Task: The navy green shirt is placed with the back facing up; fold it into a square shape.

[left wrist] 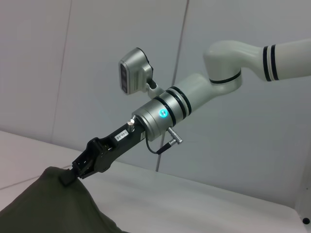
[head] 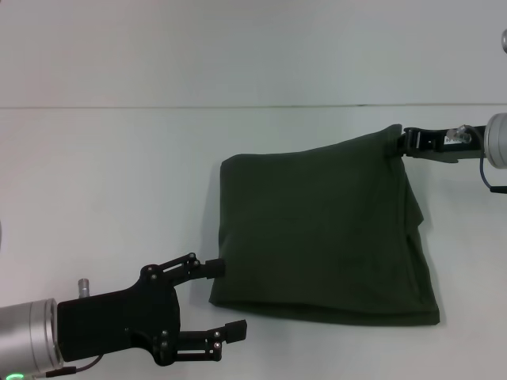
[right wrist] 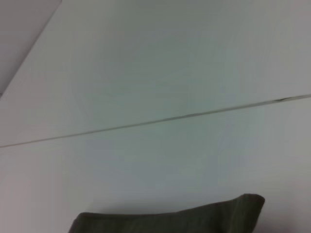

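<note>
Lying folded on the white tabletop point(head: 119, 174), the navy green shirt point(head: 317, 229) looks soft and squarish. The right end effector point(head: 398, 144) pinches its upper-right corner. At lower left the left end effector point(head: 226, 299) gapes wide, holding nothing.

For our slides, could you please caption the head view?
Right tool pinches the folded navy green shirt at its far corner; left tool open beside its near corner.

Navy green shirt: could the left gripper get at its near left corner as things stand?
Probably yes. The left gripper is open right beside that corner of the navy green shirt, with nothing between them. The right gripper holds the far right corner, out of the way.
</note>
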Motion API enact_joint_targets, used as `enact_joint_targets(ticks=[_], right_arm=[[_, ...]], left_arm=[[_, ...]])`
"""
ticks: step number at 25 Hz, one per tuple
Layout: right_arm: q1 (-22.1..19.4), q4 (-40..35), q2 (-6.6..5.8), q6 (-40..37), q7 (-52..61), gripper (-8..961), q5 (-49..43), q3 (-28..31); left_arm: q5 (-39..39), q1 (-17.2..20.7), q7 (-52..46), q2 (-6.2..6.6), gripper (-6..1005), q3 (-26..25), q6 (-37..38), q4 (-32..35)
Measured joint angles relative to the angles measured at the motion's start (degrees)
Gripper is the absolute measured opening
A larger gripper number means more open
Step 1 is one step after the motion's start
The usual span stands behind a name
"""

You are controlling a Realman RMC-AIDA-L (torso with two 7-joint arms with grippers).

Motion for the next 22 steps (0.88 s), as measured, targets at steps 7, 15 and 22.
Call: enact_joint_targets(ticks=[7, 15, 22], right_arm=[[-1.12, 0.46, 0.12, 3.19, -0.99, 90, -0.03, 0.12], [-6.07, -0.18, 0.02, 1.42, -10.95, 136, 11.55, 0.69], [-12.70, -0.29, -0.92, -1.42, -20.33, 413, 22.58, 5.42]], left_arm=[[0.00, -0.04, -1.14, 0.00, 918, -0.14, 0.04, 0.00], [-0.84, -0.06, -2.37, 0.04, 918, -0.44, 0.55, 0.00], [-2.04, -0.41, -4.78, 0.15, 918, -0.76, 0.59, 0.00]])
